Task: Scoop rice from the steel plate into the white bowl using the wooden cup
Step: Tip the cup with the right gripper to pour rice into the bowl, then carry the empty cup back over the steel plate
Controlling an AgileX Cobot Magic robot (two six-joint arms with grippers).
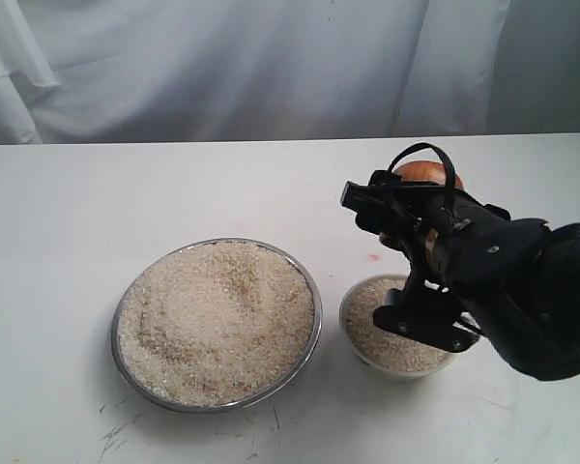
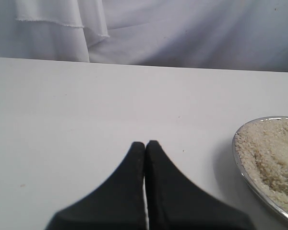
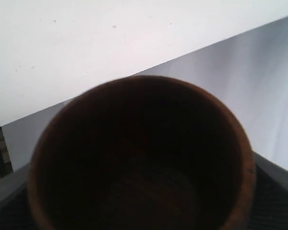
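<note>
The steel plate (image 1: 309, 290) lies left of centre, heaped with rice (image 1: 217, 319); its rim (image 2: 242, 167) and rice (image 2: 273, 153) also show in the left wrist view. The white bowl (image 1: 349, 311) stands just right of it, holding rice (image 1: 382, 333). My right gripper (image 1: 411, 208) hovers above the bowl's far side, shut on the wooden cup (image 1: 420, 172). In the right wrist view the cup (image 3: 139, 158) fills the frame, its dark inside showing no rice. My left gripper (image 2: 145, 143) is shut on nothing, high over bare table beside the plate; it is out of the exterior view.
A white table (image 1: 126, 203) carries everything, with a white cloth backdrop (image 1: 271, 68) along its far edge. The right arm's black body (image 1: 532, 300) overhangs the bowl's right side. Small dark scuffs (image 1: 116, 435) mark the table near its front edge.
</note>
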